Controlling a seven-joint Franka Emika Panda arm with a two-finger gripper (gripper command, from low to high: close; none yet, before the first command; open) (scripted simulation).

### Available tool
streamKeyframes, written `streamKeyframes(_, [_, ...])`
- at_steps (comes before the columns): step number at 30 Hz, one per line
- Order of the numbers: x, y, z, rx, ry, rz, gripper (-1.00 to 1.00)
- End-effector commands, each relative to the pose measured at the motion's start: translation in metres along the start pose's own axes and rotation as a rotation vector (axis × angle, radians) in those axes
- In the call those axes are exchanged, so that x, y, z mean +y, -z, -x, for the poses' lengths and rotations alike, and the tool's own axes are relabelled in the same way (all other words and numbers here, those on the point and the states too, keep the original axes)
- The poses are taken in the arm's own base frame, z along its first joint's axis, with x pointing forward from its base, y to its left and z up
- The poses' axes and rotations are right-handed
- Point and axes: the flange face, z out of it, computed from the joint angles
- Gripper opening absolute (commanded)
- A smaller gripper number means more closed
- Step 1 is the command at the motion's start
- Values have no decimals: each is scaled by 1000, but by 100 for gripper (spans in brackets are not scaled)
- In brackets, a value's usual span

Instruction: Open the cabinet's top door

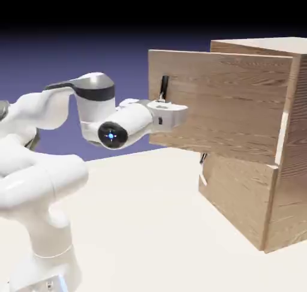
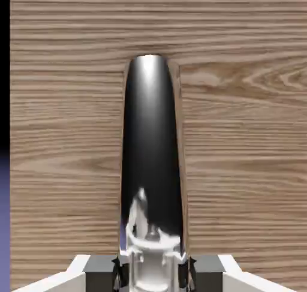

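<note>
Hand view, nearest: the two grey fingertips (image 2: 99, 268) of the pincer (image 2: 153, 273) stand at either side of a slim glossy black bar handle (image 2: 151, 153), pressed tight against it so that the handle is pinched between them; the handle runs away from the pincer up the middle of the view, its rounded far end lying against wood grain; behind it the light-brown wood-grain top door (image 2: 240, 165) fills nearly the whole view, with a narrow strip of blue-violet backdrop along the left edge. Exterior view: the white jointed robot arm (image 1: 42, 183) rises from the lower left above the pale tabletop (image 1: 150, 225) and reaches right; its pincer (image 1: 163, 108) meets the black handle (image 1: 163, 88) near the free edge of the top door (image 1: 222, 105); the door stands swung outward, clear of the front of the tall boxy wood-grain cabinet (image 1: 294, 165); beneath it, the lower wood panel (image 1: 240, 195) lies flush and shut, with its own slim handle (image 1: 202, 168) at its left edge.
</note>
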Motion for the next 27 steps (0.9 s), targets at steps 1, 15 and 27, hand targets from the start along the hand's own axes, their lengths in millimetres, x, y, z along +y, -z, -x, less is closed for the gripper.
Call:
streamKeyframes(1, [2, 5, -2, -11, 0, -10, -100])
streamKeyframes(15, [36, 85, -35, -187, 0, -187, -100])
streamKeyframes(27, [78, 145, -78, -348, 0, -348, -100])
